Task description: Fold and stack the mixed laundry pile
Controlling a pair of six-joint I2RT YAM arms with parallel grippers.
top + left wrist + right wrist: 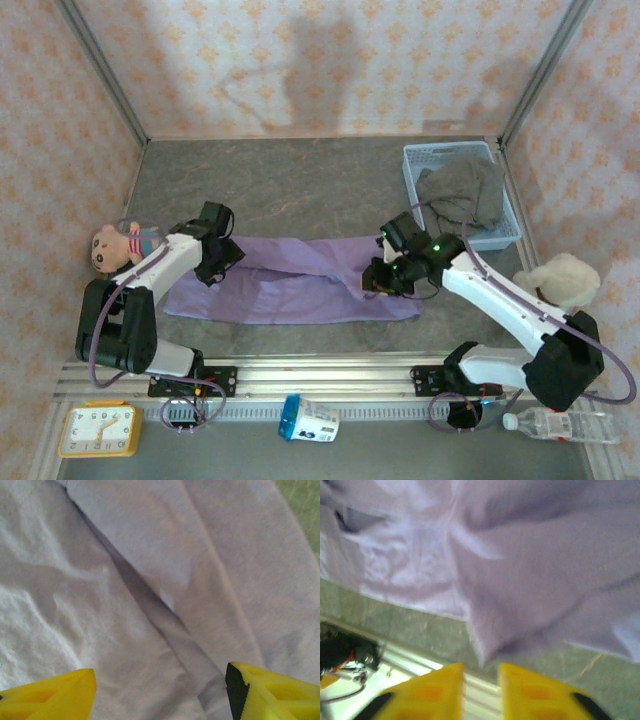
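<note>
**A:** Entry one, left fingers?
**B:** Left fingers point(55, 695): yellow, set wide apart, nothing gripped. They hang over the purple shirt point(150, 580), and a dark crease in the cloth runs down between them.

**A:** Entry two, right fingers?
**B:** Right fingers point(435, 690): yellow, only a narrow gap between them, and the pale rail shows through that gap. A pointed fold of the shirt's hem ends just above the tips. The wrist view does not show whether it touches them.

**A:** Entry three, the shirt as a whole?
**B:** One purple shirt, spread flat and long on the grey bench point(300, 180). It spans from under the left fingers to under the right fingers, with one set at each end.

**A:** Entry four, the other garment?
**B:** One pair of grey trousers point(462, 195), bunched in the blue basket point(412, 170). It sits beyond the right fingers, well apart from the left.

**A:** Sundries?
**B:** One doll point(120, 245), just outside the left fingers. One white plush toy point(560, 278), outside the right fingers. One clock point(98, 430), one cup point(310, 418) and one bottle point(560, 425), all on the near side of both, past the rail.
</note>
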